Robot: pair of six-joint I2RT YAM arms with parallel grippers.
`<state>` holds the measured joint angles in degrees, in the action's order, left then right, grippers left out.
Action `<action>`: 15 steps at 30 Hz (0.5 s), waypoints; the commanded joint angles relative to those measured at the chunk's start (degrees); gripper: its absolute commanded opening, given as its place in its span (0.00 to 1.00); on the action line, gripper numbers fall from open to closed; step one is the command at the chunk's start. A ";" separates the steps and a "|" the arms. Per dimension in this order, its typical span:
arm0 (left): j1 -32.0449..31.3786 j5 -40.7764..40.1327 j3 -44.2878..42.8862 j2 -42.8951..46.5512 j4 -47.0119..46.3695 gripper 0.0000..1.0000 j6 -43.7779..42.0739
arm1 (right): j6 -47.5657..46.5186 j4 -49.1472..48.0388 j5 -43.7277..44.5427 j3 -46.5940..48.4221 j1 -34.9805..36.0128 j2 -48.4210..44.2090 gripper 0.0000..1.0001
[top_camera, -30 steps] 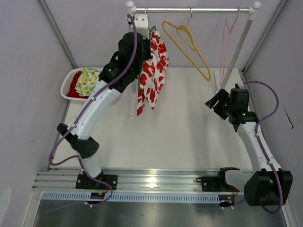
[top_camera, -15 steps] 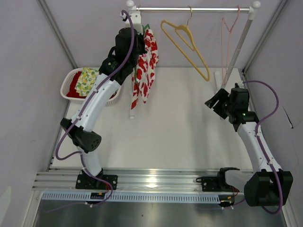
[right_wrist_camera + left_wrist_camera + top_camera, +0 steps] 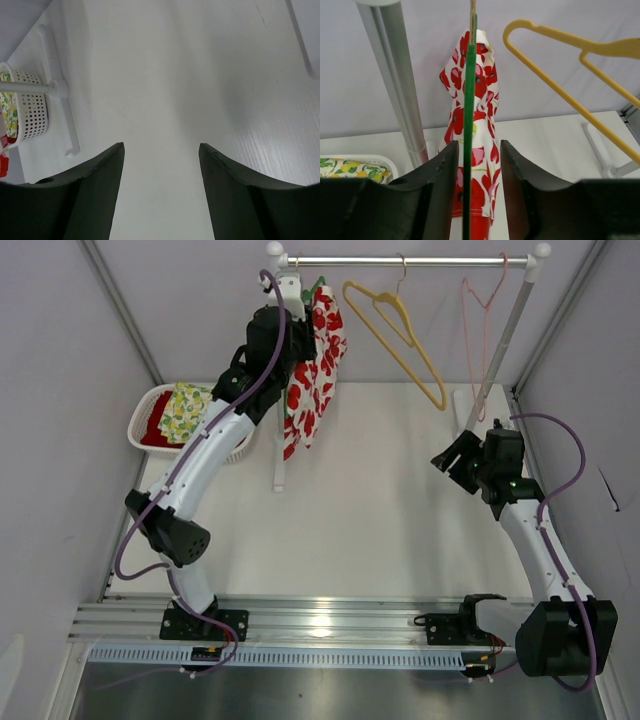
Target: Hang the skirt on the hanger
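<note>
The skirt [image 3: 316, 365], white with red flowers, hangs draped over a green hanger [image 3: 468, 125] at the left end of the clothes rail [image 3: 440, 260], just beside the rack's upright pole [image 3: 395, 85]. The left arm reaches up to it. Seen from its wrist, the left gripper [image 3: 479, 143] has its jaws parted, one on each side of the green hanger's thin edge; the hanger runs closer to the left-hand jaw, with daylight on both sides, so it looks released rather than pinched. The cloth hangs straight down behind the hanger and beyond the jaws. Further along the rail a yellow hanger [image 3: 384, 302] hangs bare and tilted, and a thin pink hanger [image 3: 479, 350] hangs near the right-hand post. On the white table [image 3: 380, 520], down to the left of the rack, sits a white perforated basket [image 3: 140, 420] holding folded cloth [image 3: 185, 405], a lemon-print piece on top with red beneath. The right arm is well apart from all this on the far right; the right gripper [image 3: 160, 145] hovers over bare tabletop with its jaws spread wide and nothing between them.
</note>
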<state>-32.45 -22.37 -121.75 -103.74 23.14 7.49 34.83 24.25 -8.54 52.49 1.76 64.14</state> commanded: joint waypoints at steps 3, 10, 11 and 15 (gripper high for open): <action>0.28 2.51 2.12 7.41 -1.51 0.55 0.07 | -1.25 -2.45 -1.48 -0.11 0.09 -0.42 0.68; 0.28 4.88 9.16 16.28 -2.48 0.72 -0.02 | -1.43 -2.98 -2.18 -0.28 0.09 0.02 0.68; 0.19 5.05 10.21 17.16 -2.31 0.73 0.16 | -1.34 -3.15 -2.19 -0.28 0.09 0.11 0.68; 0.19 3.13 15.66 23.40 -3.18 0.73 0.69 | -1.43 -3.33 -2.36 -1.07 0.09 0.02 0.68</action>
<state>-32.45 -18.83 -108.84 -85.23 22.06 7.55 34.41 23.29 -9.98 52.27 1.76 64.18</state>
